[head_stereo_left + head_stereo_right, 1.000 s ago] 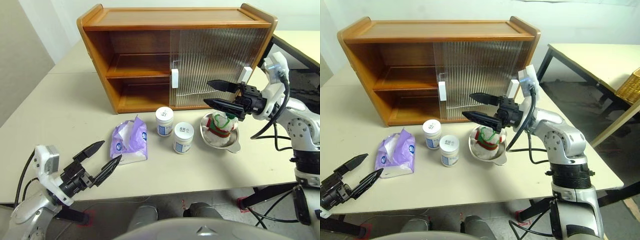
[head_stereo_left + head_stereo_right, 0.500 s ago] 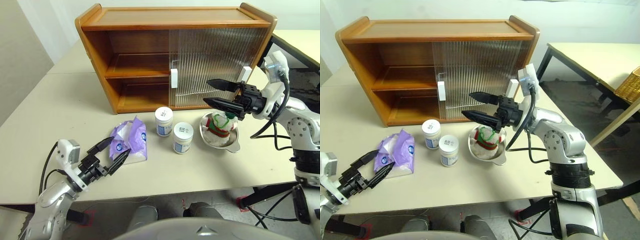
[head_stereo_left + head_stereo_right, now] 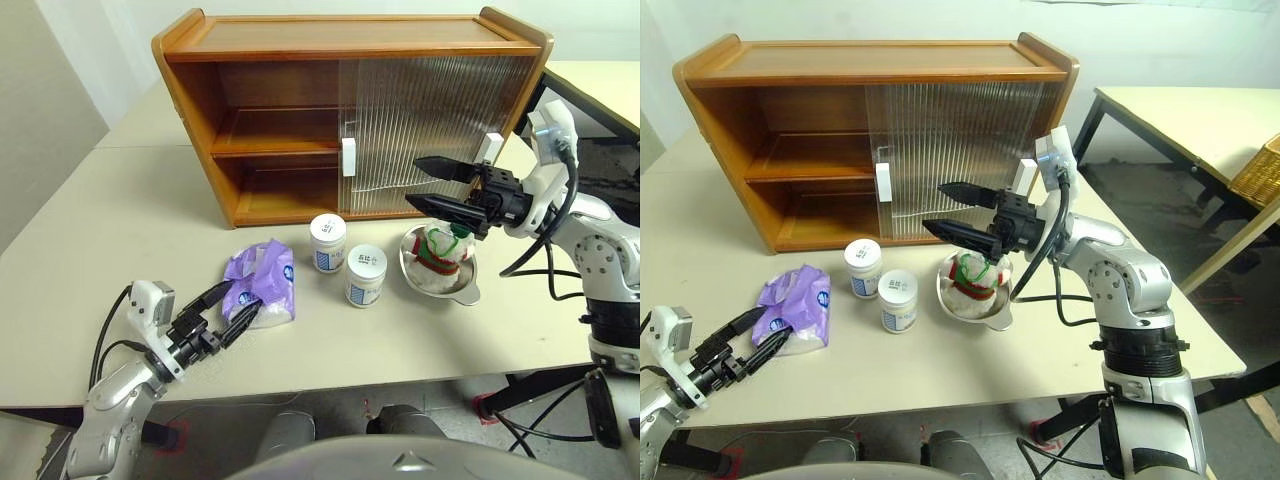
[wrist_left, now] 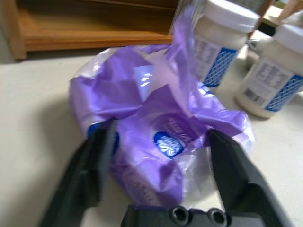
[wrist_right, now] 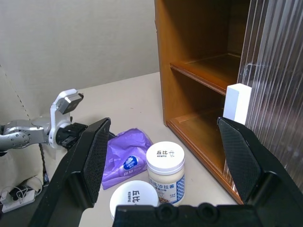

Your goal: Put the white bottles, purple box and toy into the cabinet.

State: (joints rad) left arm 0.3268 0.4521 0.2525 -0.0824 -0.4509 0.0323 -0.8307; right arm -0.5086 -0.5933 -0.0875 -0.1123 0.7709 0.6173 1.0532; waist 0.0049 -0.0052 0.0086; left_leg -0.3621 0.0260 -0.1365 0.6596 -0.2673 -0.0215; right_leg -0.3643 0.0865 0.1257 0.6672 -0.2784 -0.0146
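My left pincer (image 4: 158,189), lower left, straddles the purple box (image 3: 262,288), not yet clamped; I'd close gently mid-pack.

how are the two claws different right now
The left claw sits low at the table, fingers around the purple box; the right claw hangs in the air above the toy, holding nothing. The left points toward the cabinet; the right points sideways along its front. Both have black fingers.

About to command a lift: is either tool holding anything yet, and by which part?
Nothing is held. The left tool straddles the purple box at its near end, jaws open. The right tool hangs open above the toy.
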